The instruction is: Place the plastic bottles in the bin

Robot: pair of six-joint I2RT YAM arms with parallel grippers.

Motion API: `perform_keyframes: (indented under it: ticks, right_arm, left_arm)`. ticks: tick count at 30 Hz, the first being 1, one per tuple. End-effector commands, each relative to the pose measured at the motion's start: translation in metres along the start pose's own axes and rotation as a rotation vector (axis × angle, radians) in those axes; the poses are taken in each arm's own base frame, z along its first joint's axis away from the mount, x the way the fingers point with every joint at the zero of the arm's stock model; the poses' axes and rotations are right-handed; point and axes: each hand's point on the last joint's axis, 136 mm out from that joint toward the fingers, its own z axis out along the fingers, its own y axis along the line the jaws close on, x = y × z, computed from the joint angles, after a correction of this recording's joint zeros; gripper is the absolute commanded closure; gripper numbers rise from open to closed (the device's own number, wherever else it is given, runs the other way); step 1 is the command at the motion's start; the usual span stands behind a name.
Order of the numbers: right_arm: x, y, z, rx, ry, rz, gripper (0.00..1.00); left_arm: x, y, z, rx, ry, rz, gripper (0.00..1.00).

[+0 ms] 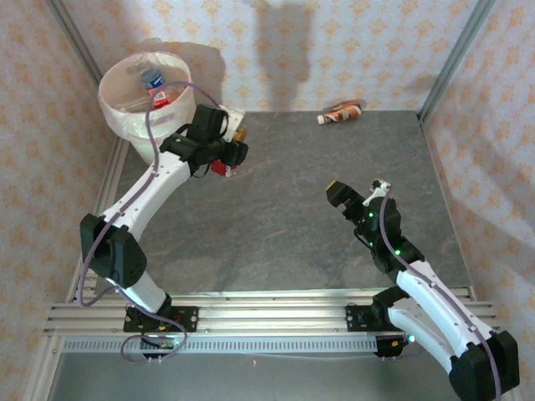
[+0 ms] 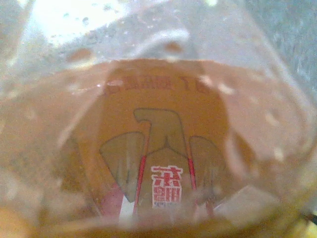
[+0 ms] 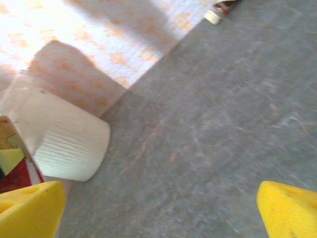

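While the left end effector (image 1: 229, 155) is clamped on the held bottle (image 2: 158, 148) (orange label, red printed characters), that bottle sits just beside the bin (image 1: 125, 121), on the side facing the table centre. It is lifted clear of the table (image 1: 284, 251). In the left wrist view, the clear wall of the held bottle lies close against the lens and is blurred.

The bin stands upright at the far-left corner of the table. 1 binned bottle lies inside it, showing blue and red.

The right end effector (image 1: 358, 194) hovers over the right half of the table, its yellow fingertips (image 3: 29, 210) spread wide apart with nothing between them.

1 loose bottle (image 1: 341, 113) lies on its side at the far edge, right of centre, well apart from both arms.
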Motion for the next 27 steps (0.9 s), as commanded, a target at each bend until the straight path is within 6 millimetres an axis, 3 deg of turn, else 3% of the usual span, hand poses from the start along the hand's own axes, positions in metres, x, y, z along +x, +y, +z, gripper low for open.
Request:
perform_keyframes:
  ticks: [1, 7, 12, 15, 23, 24, 27]
  right_arm:
    - [-0.022, 0.060, 0.003, -0.178, -0.052, -0.119, 0.01]
    - [-0.002, 0.091, 0.028, -0.217, 0.057, -0.223, 0.01]
    - [-0.009, 0.106, 0.039, -0.245, 0.030, -0.229, 0.01]
    - [-0.014, 0.108, 0.038, -0.237, 0.015, -0.259, 0.01]
    - [-0.015, 0.087, 0.030, -0.156, -0.006, -0.287, 0.01]
    - [-0.014, 0.084, 0.029, -0.147, -0.006, -0.284, 0.01]
    - [-0.012, 0.077, 0.027, -0.123, -0.004, -0.278, 0.01]
  left_arm:
    - [-0.025, 0.014, -0.025, -0.011, -0.111, -0.180, 0.70]
    - [-0.067, 0.057, -0.078, -0.136, -0.202, -0.251, 0.70]
    - [-0.104, 0.118, -0.119, -0.300, -0.291, -0.317, 0.70]
    - [-0.118, 0.155, -0.134, -0.364, -0.332, -0.395, 0.70]
    - [-0.121, 0.251, -0.132, -0.508, -0.375, -0.598, 0.70]
    - [-0.117, 0.265, -0.119, -0.524, -0.361, -0.615, 0.70]
    - [-0.115, 0.287, -0.112, -0.564, -0.365, -0.602, 0.70]
